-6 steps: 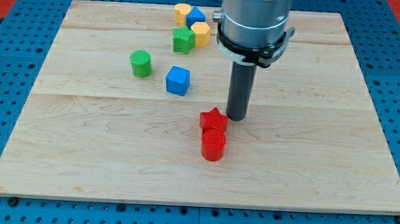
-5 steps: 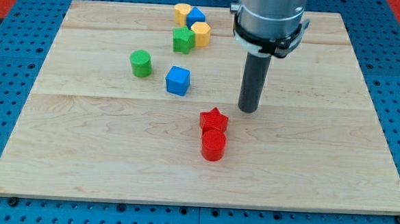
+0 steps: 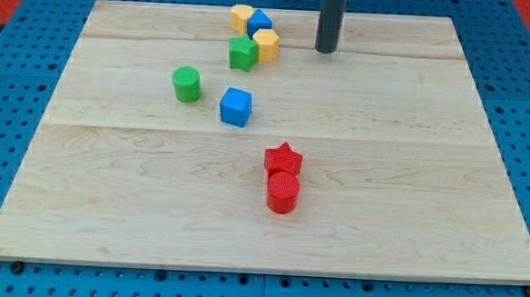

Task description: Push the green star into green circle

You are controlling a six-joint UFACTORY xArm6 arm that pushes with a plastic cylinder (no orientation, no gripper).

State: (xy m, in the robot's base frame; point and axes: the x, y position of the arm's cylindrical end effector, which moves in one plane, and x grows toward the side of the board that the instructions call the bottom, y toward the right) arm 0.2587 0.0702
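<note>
The green star [image 3: 243, 53] sits near the view's top, left of centre, touching a yellow block [image 3: 267, 45] on its right. The green circle [image 3: 187, 83], a cylinder, stands lower and to the left of the star, apart from it. My tip [image 3: 325, 51] is at the view's top, to the right of the star and the yellow block, with a gap between it and them.
A second yellow block [image 3: 242, 18] and a small blue block [image 3: 259, 23] sit just above the star. A blue cube [image 3: 235, 106] lies right of the green circle. A red star [image 3: 283, 159] and red cylinder [image 3: 283, 192] touch near the middle. The wooden board [image 3: 425, 221] lies on a blue pegboard.
My tip has moved from beside the red star up toward the view's top, to the right of the yellow block. No block has moved.
</note>
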